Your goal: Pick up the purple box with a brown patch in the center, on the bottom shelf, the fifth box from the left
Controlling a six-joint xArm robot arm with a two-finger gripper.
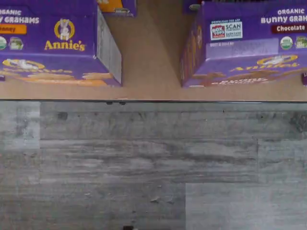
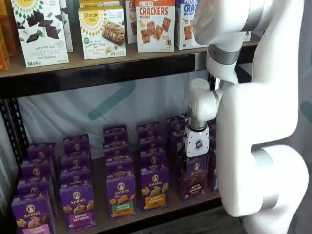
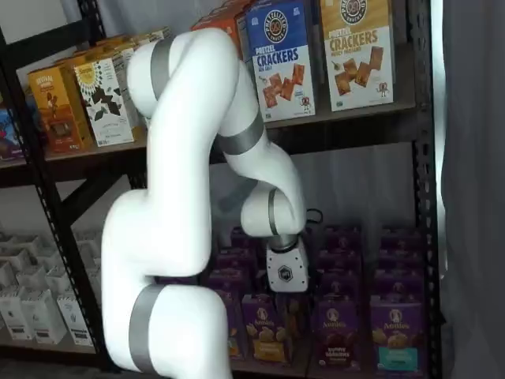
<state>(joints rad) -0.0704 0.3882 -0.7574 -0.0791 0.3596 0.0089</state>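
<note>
The purple box point(image 2: 195, 183) with the dark brown patch stands upright in the front row of the bottom shelf point(image 2: 100, 195). It also shows in a shelf view point(image 3: 335, 332). The wrist view looks down on the purple box's top point(image 1: 244, 48), marked "Chocolate", with the shelf board point(image 1: 144, 91) beside it. My gripper point(image 2: 196, 160) hangs just above and in front of this box. In a shelf view the gripper point(image 3: 287, 302) sits between it and the orange-patch carton point(image 3: 264, 328). Its fingers are mostly hidden and hold nothing.
A purple honey carton point(image 1: 57, 43) stands across a gap from the chocolate one. More purple cartons point(image 2: 78, 204) fill the board. Larger cracker cartons point(image 2: 155, 24) stand on the board above. My white arm point(image 3: 181, 197) covers much of the shelves. Grey plank floor point(image 1: 144, 163) lies below.
</note>
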